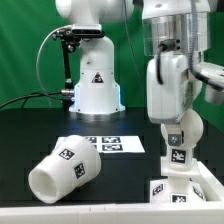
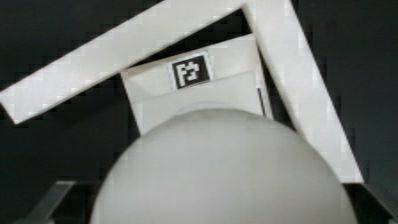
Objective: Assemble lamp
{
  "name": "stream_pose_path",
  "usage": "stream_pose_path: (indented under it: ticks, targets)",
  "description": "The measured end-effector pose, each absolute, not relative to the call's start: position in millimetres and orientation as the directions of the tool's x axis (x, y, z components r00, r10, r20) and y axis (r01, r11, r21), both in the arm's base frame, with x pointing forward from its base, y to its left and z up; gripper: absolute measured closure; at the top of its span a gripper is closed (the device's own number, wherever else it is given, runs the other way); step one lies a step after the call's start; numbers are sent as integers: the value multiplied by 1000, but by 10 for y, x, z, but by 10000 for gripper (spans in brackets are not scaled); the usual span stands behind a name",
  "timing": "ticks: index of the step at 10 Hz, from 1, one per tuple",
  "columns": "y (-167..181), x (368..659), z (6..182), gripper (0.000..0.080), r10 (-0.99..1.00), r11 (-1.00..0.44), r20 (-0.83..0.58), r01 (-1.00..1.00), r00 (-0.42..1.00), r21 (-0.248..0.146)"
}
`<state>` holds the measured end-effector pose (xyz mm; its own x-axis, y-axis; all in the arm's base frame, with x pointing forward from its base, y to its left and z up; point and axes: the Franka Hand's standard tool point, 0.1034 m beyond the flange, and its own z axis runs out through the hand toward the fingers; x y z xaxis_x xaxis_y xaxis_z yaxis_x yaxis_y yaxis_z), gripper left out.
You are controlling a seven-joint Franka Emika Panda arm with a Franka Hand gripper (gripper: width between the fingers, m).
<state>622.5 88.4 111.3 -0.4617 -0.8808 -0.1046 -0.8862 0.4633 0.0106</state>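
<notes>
A lamp is partway built. Three white tagged parts are in view, and only two of them have met.

The shade (image 1: 62, 170), the largest part, lies on its side on the black table (image 1: 120, 205). It is well apart from the pincer (image 1: 176, 138), off to the exterior view's left of it. Its long axis is level with the table and slants from the front edge back toward the pincer's side. It is not yet fitted to anything.

The base (image 1: 176, 190), a blocky square piece, sits flat on the table directly below the pincer.

The bulb (image 1: 178, 157) stands upright between the pincer and the base. Its long axis is vertical, with the round head up at the pincer and the narrow end pointing down onto the top of the base. In the wrist view the round head fills the middle, and the base's tagged top shows beyond it.

The pincer points straight down and seems clamped on the bulb's head, though its fingertips are hard to make out.

Judging from this, the step in hand is seating the bulb in the base. What is left is to finish that joint, let go, fetch the shade, stand it up and set it over the bulb.
</notes>
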Motion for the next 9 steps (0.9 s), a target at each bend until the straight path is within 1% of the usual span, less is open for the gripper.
stream_pose_path:
  ticks: [1,2,3,4,7,8,9]
  targets:
    - [908,6231,1121,223,-893,440,-104,-898,-438,2]
    - [907,6228,1111,157,-901,423,-102,-906,-421,1]
    - [907,6226,1104,157,-903,420,-101,-907,-418,2]
    - [907,6224,1101,108,-903,419,-101,-908,-417,2]
    - [901,6228,1104,101,-912,399,-100,-917,-397,0]
    - [871,6257,1266,101,-945,309,-113,-951,-306,-11]
    - [821,6299,1480,101,-968,224,-126,-974,-218,-38]
